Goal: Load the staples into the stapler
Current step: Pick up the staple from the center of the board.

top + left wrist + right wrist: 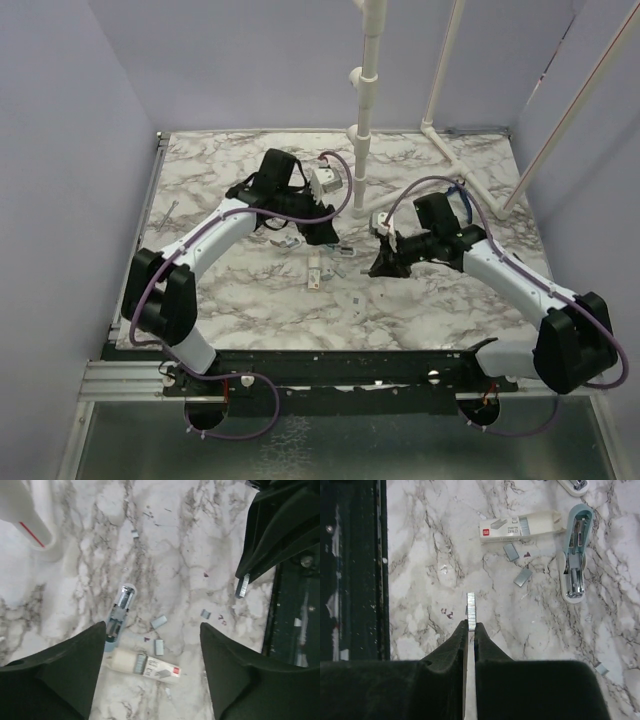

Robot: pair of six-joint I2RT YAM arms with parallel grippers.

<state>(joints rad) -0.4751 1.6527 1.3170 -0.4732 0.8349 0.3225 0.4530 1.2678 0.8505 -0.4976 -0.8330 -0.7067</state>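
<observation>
The stapler (575, 555) lies open on the marble table, white with a light blue part, its metal channel facing up. It also shows in the left wrist view as the stapler (120, 612), just past my left finger. My right gripper (471, 626) is shut on the staples (471, 611), a thin silvery strip sticking out beyond the fingertips, held above the table right of the stapler. My left gripper (152, 626) hangs open over the table with nothing between its fingers. From above, the left gripper (325, 236) and right gripper (378, 266) flank the stapler (341, 251).
A small white staple box (520, 527) lies by the stapler, seen also as the box (145, 664). Loose staple strips (510, 551) (522, 576) are scattered beside it. A white pipe frame (362, 130) stands at the back. The table's dark front rail (355, 570) runs along the near edge.
</observation>
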